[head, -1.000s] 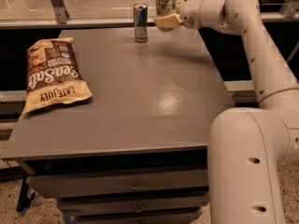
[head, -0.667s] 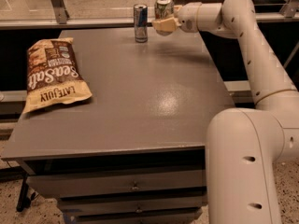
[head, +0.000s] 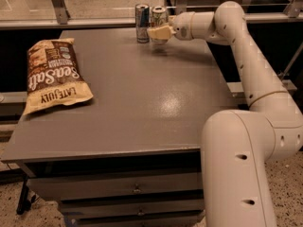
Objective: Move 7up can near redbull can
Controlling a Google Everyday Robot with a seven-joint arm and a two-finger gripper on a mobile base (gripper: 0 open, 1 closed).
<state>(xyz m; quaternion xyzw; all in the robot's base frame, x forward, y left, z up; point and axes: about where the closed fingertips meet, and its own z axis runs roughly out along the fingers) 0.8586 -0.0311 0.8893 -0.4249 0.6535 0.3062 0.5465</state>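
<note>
Grey tabletop (head: pixel 142 103) fills most of my feed, set on a cabinet whose drawer fronts (head: pixel 137 189) run along the bottom edge at 6 o'clock, above a speckled floor (head: pixel 14 207). My robot's white arm (head: pixel 246 56) takes up the right side. Its thick base segment rises from 5 o'clock, bends near 3 o'clock and reaches up and leftward to the far edge of the table at about 12 o'clock.

At 9 o'clock a brown and cream bag of sea salt chips (head: pixel 54 74) lies flat on the table, printed face up, well apart from everything else.

Both cans are at the far edge, near 12 o'clock. The 7up can (head: pixel 159 15) is upright, silver top showing. It sits just to the 3 o'clock side of the redbull can (head: pixel 142 22), the slimmer blue-and-silver one, which stands upright on the table. Only a narrow gap separates the two.

The gripper (head: pixel 156 33) is at the 7up can. Its tan fingers (head: pixel 163 31) are clasped across the can's lower half and point toward 9 o'clock. I cannot tell from here whether the 7up can's base touches the table.
</note>
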